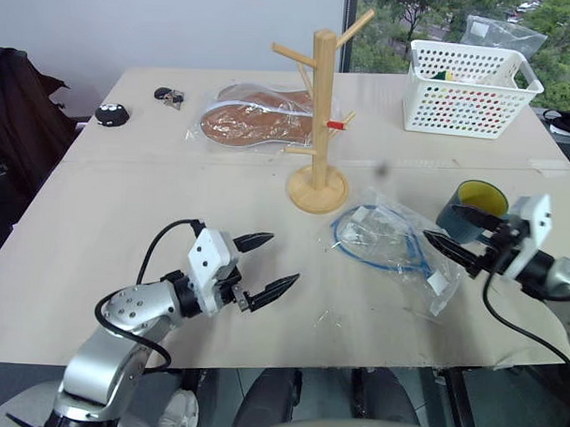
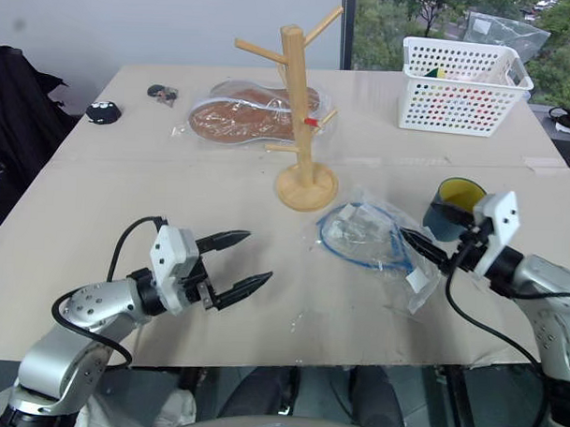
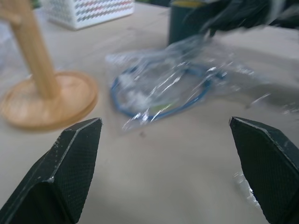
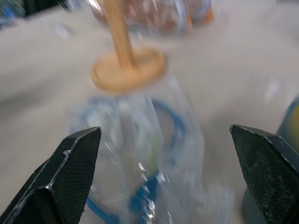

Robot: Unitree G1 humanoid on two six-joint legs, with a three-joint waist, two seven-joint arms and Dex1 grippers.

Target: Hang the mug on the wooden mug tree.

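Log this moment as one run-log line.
teal-blue ceramic mug: on table, unheld | light wooden mug tree: pegs bare | right gripper: open beside mug | left gripper: open

- Both eye views look forward and down from the head over the cardboard-covered table (image 1: 124, 264), sharing the wooden mug tree (image 1: 320, 121), the white basket (image 1: 469, 89) and the far edge.
- The left wrist view looks low across the table at the tree's base (image 3: 49, 100) and a clear plastic bag (image 3: 173, 79).
- The right wrist view faces the same bag (image 4: 145, 154) and base (image 4: 128, 70) from close by.

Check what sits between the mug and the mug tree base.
A clear plastic bag holding a blue cable lies between the mug and the tree, seen in both eye views.
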